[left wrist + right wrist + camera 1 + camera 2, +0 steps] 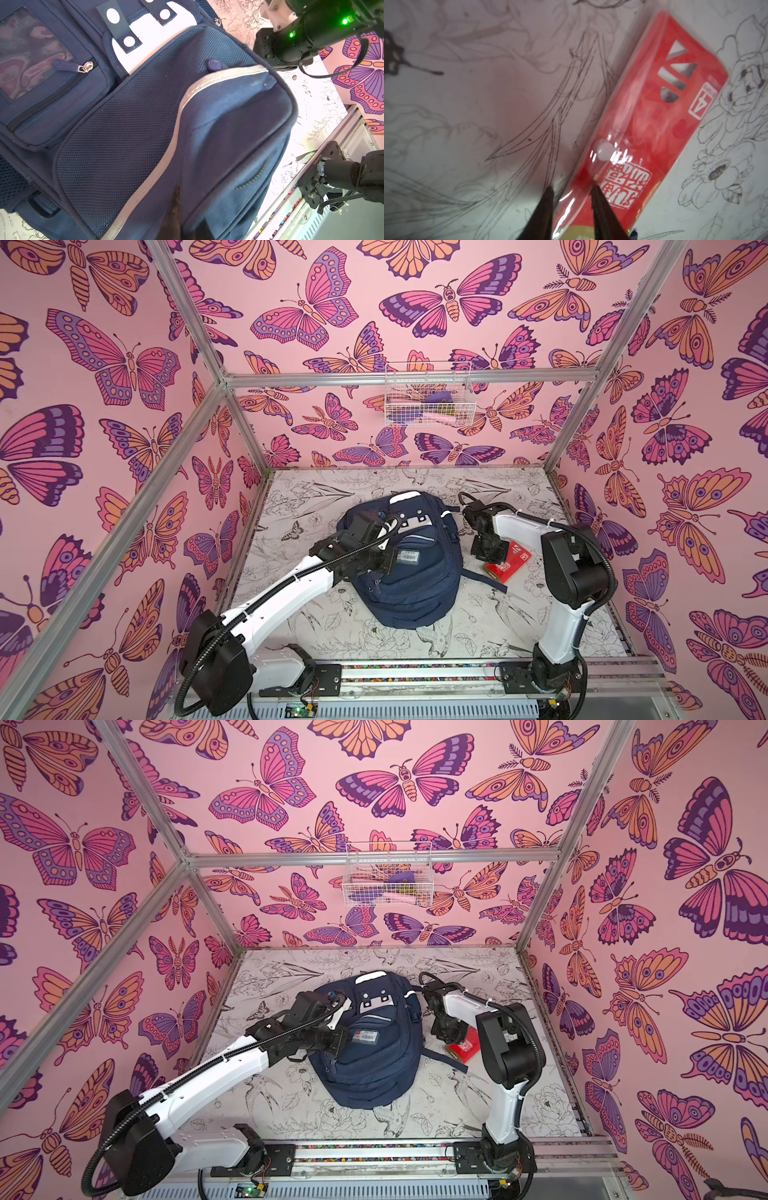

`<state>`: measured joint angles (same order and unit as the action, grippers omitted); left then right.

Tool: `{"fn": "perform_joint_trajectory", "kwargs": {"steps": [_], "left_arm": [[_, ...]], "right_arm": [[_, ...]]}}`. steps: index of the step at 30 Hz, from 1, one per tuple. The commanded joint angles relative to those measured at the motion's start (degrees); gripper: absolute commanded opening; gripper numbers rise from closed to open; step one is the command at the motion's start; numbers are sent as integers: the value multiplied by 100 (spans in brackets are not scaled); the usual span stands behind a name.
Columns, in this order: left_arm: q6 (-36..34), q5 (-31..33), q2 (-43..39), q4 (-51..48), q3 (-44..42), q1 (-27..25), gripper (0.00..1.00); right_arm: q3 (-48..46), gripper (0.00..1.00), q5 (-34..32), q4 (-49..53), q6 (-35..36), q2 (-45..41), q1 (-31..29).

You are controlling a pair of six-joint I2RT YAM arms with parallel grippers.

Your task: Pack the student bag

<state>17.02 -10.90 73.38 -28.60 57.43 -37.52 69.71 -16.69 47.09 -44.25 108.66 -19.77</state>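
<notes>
**I was going for the red packet so it could go in the bag.**

The student bag (409,572) lay in the middle of the table (311,614). It was soft blue cloth with a bumpy net part, a shiny grey stripe and zips, and no pocket looked open. My left gripper (177,199) sat on its front pocket with the jaws pressed together, and I could not tell if any cloth was between them. Just to the right of the bag lay a flat red packet (643,116) in shiny see-through wrap. My right gripper (572,190) stood over the edge nearest the bag, jaws a little apart, one tip on the wrap and one by the table. Next, I think, I had to pinch that thin, slippery edge tight and lift it.
</notes>
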Motion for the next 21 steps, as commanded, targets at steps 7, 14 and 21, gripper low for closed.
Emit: {"fn": "perform_joint_trajectory", "kwargs": {"steps": [7,14,21], "left_arm": [[65,-79,-105,92,93,-1,0],[156,-446,-105,-14,195,-5,23],[1058,-1159,-164,-204,620,314,60]], "right_arm": [[-603,0,-32,-48,7,-710,-69],[-977,0,1,-160,397,-1977,-236],[-1513,0,994,-1140,1355,-3995,-855]]}}
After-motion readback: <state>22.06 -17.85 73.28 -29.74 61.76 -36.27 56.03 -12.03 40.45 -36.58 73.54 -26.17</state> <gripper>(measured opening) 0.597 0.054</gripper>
